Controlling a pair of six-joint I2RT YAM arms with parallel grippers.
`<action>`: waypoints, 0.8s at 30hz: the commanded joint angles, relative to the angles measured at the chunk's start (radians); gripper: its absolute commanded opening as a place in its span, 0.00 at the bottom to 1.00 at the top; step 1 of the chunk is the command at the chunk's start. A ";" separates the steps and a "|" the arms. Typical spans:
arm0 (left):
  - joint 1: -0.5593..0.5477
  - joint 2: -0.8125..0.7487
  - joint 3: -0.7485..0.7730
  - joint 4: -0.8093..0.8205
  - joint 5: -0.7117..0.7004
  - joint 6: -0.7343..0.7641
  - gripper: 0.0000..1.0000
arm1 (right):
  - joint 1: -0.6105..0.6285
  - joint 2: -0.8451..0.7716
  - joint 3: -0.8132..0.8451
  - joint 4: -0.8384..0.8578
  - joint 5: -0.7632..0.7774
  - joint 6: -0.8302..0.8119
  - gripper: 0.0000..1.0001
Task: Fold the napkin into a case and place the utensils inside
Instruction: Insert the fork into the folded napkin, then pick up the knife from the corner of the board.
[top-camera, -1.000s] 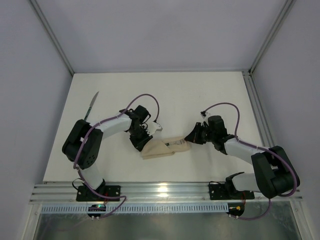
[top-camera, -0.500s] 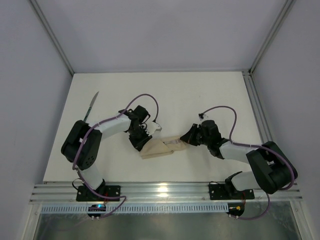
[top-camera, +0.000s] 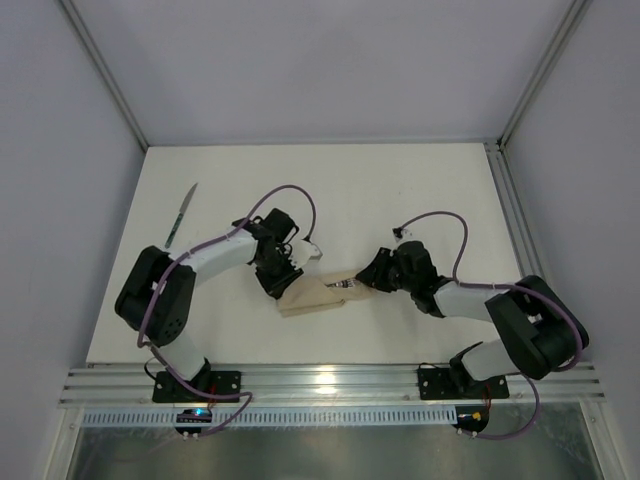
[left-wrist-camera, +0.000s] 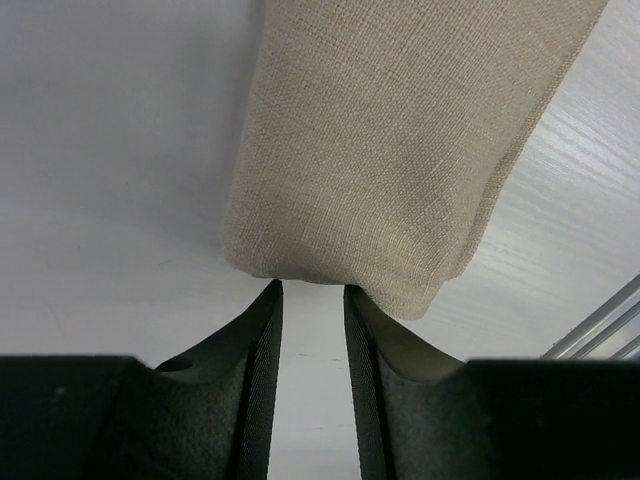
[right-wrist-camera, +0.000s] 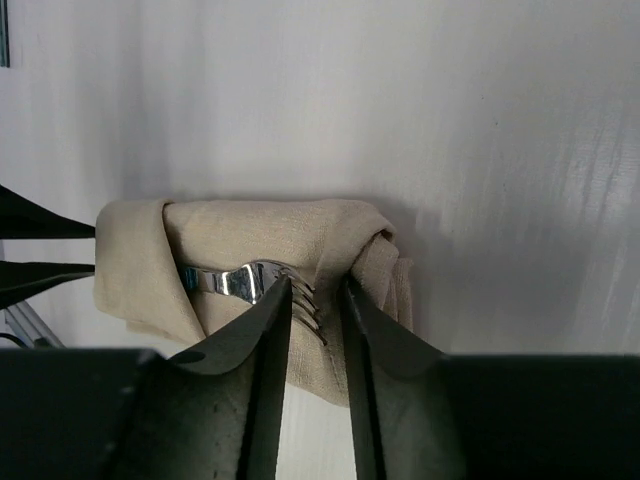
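Case (top-camera: 312, 298) lies on the white worktop (top-camera: 400, 190), near-centre, between the two arms. It is a beige-tan cloth packet, long axis running left-right and a little skewed, its near-left end the wider one. Left hand (top-camera: 288, 288) sits at the case's left end, angled down toward it. In the left wrist view its two dark fingers (left-wrist-camera: 262, 380) stand slightly spread with a narrow gap. Bare worktop shows through that gap and nothing is pinched in it. The tips are right at the rounded fold of the cloth, and the cloth edge laps over the tip of one finger. Right hand (top-camera: 366, 280) is at the case's right end, pointing left into it. Fork (right-wrist-camera: 248, 281): only the silver neck and tines show, poking out of the open mouth of the folded cloth; the handle is hidden inside the layers. In the right wrist view the right fingers (right-wrist-camera: 262, 340) are a little apart with the tines lying between the tips. Cloth is visible in the gap on one side, so it is not a firm pinch; I cannot tell whether the other finger touches the metal. Cloth bunches into a small twist just beside the tines. Knife (top-camera: 181, 213) lies alone at the far left of the worktop, well apart from the case, silver blade pointing far and dark teal handle toward the near side, no hand touching it.
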 joint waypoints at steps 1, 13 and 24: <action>0.017 -0.072 0.007 -0.011 -0.027 0.030 0.33 | 0.009 -0.079 0.041 -0.097 0.070 -0.081 0.32; 0.535 -0.118 0.200 -0.065 -0.154 0.079 0.58 | 0.011 -0.329 0.168 -0.454 0.188 -0.245 0.58; 0.752 0.355 0.686 -0.104 -0.314 -0.019 0.73 | 0.011 -0.367 0.167 -0.454 0.153 -0.293 0.59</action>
